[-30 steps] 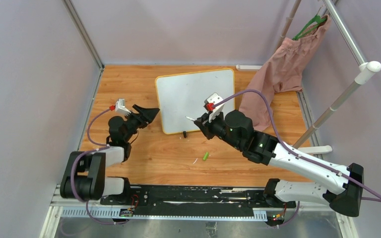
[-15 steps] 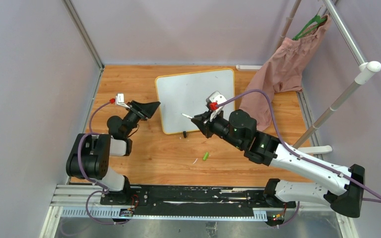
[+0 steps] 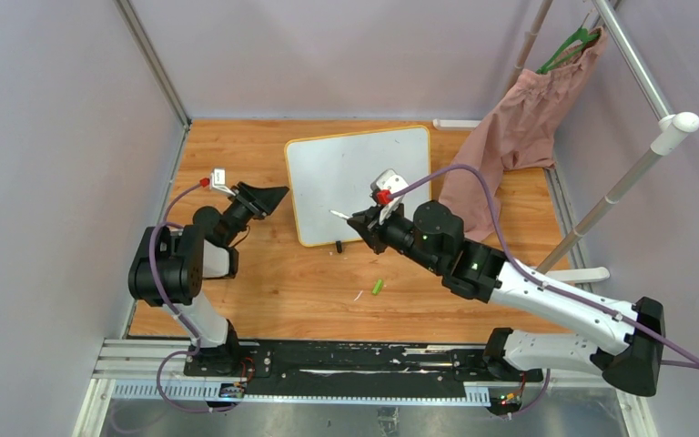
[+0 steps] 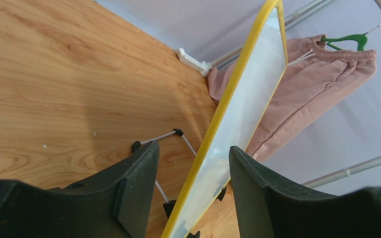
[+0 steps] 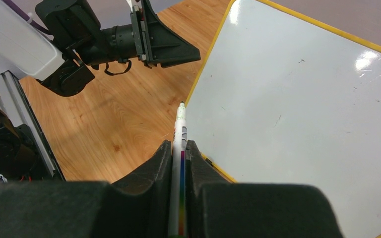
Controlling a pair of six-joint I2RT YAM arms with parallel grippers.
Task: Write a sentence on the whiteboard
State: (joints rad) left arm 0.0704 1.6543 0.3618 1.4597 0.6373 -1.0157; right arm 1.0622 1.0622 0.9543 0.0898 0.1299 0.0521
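The whiteboard [image 3: 357, 182] stands tilted on the wooden table, white with a yellow rim [image 4: 219, 118] and black clip feet. Its face [image 5: 297, 99] is blank, so the sentence is not in view. My left gripper [image 3: 278, 194] is at the board's left edge. In the left wrist view it [image 4: 192, 148] is open, with the rim between the jaws and a gap on each side. My right gripper [image 3: 364, 223] is shut on a white marker [image 5: 180, 124] with a rainbow stripe. The marker's tip [image 3: 335, 212] hovers over the board's lower left corner.
A small green cap [image 3: 378, 287] lies on the table in front of the board. A pink garment [image 3: 519, 137] on a green hanger hangs from a white rack [image 3: 637, 173] at the right. A white block [image 3: 455, 123] sits by the back wall.
My left gripper has stayed by the board's left edge, and its jaws have narrowed around the rim. The right gripper has shifted slightly left with the marker.
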